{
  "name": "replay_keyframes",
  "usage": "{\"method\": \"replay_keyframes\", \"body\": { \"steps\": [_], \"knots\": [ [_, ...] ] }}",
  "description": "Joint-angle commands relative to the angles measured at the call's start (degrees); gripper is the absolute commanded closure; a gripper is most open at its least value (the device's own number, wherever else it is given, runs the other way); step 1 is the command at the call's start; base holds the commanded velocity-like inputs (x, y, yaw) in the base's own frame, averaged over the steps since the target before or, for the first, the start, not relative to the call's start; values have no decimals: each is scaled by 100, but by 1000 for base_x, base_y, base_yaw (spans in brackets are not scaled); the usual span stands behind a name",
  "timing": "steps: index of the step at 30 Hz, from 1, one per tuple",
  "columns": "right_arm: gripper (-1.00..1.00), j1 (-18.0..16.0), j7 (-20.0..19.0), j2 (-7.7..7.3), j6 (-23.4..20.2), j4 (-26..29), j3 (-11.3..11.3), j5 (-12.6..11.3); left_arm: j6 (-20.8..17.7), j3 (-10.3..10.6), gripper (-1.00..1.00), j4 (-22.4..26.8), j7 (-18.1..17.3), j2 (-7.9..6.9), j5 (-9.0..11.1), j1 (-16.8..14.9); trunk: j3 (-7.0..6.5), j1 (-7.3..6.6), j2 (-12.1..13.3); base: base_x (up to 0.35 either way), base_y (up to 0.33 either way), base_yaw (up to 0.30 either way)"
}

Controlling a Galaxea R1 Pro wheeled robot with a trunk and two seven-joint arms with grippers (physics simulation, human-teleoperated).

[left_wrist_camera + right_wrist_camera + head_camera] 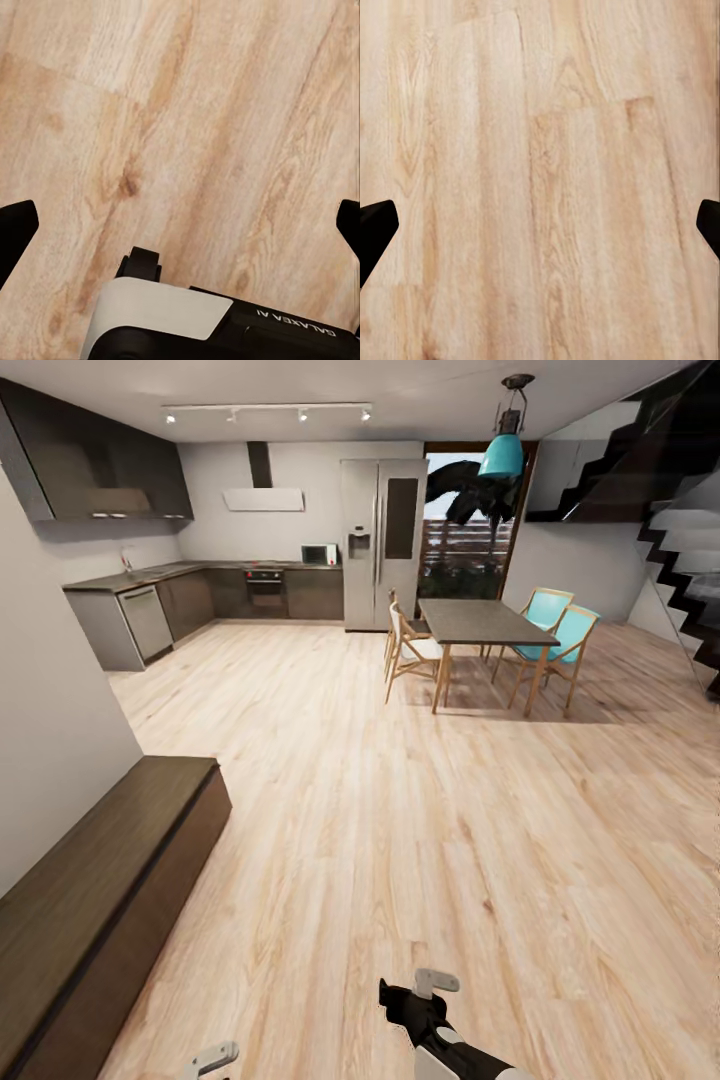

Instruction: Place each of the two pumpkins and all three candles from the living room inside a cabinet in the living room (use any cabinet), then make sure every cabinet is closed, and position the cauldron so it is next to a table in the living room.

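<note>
The cabinet [110,860], a long low dark-brown wood unit, runs along the left wall, and its front looks flush and closed. The pumpkins, the candles and the cauldron are out of view. My left gripper [215,1057] hangs low at the near edge of the head view. In its wrist view the left gripper [180,225] is open over bare wood floor, with nothing between the fingers [15,229]. My right gripper [435,982] is beside it, above the floor. The right gripper [540,229] is open and empty too.
Pale wood floor [400,810] stretches ahead. A dark dining table [480,622] with wooden and turquoise chairs [565,640] stands at the far right. Grey kitchen units [150,615] and a fridge [380,540] line the back. Stairs [690,580] rise at the right.
</note>
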State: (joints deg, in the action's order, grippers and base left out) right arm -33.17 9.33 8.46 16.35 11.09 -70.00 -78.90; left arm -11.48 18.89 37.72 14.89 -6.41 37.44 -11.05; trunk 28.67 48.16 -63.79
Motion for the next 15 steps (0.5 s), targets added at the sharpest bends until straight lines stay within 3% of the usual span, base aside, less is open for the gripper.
{"method": "replay_keyframes", "body": {
  "steps": [1, 15],
  "knots": [
    [-100, -5, 34, -1, 17, 10, -49, -38, -14, 42, -100, 16, 59, -10, 52, -2, 5, 3, -4, 260, -141, -89],
    [-100, -5, 32, 6, 17, 25, -49, -38, -12, 45, -100, 7, 83, 67, 44, -2, 4, 3, -4, 265, -143, -9]
  ]
}}
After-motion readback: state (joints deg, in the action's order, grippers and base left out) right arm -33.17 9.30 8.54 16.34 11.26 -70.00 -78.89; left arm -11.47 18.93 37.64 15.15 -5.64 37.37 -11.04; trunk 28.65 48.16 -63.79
